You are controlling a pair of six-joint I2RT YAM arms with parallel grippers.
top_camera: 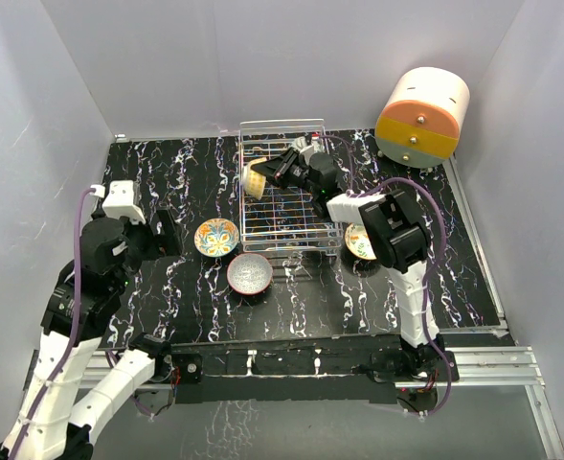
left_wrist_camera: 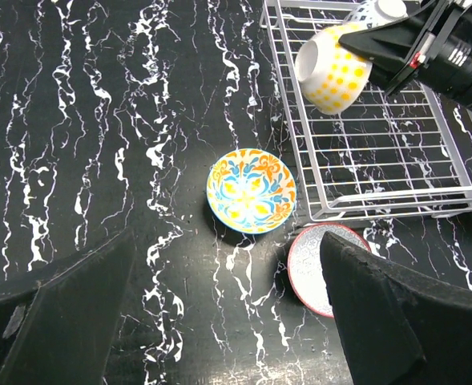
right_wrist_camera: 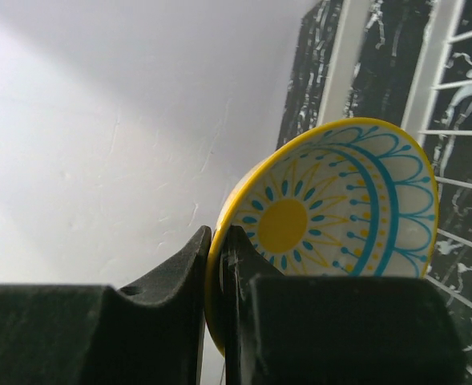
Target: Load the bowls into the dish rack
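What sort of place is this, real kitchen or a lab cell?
Probably a lab robot cell, not a kitchen: plain white walls box in a marble-pattern table, the arms sit on an aluminium rail, and the dish rack and bowls look like props.

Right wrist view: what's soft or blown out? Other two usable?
Right wrist: near fingers blurred, yellow bowl fairly sharp, wall bright and washed out. Left wrist: its own fingers dark and soft, table and orange-floral bowl crisp. Top external: even light, soft shadows, no strong glare.
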